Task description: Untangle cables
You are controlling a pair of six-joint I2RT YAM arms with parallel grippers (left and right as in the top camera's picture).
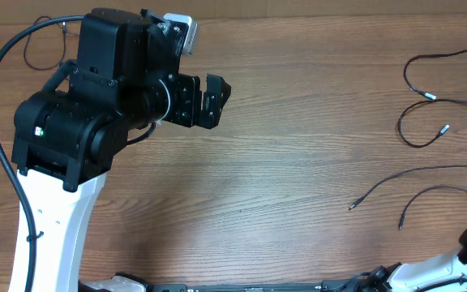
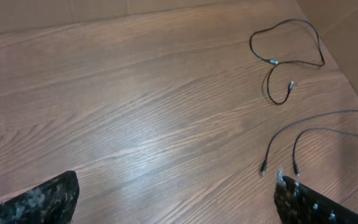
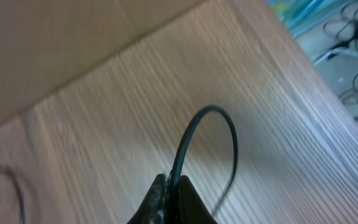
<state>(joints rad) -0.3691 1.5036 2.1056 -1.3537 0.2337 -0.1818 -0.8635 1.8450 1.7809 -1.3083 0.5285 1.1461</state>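
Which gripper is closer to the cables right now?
Right. The right gripper is shut on a cable loop; the left gripper hangs open, touching nothing, well to the left of the cables.

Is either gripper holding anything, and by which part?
The right gripper pinches a thin black floppy cable at the base of a loop; the left gripper is open, empty.

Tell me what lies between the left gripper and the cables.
Only bare table: in the overhead view, nothing sits between the open left gripper and the cables at the right edge.
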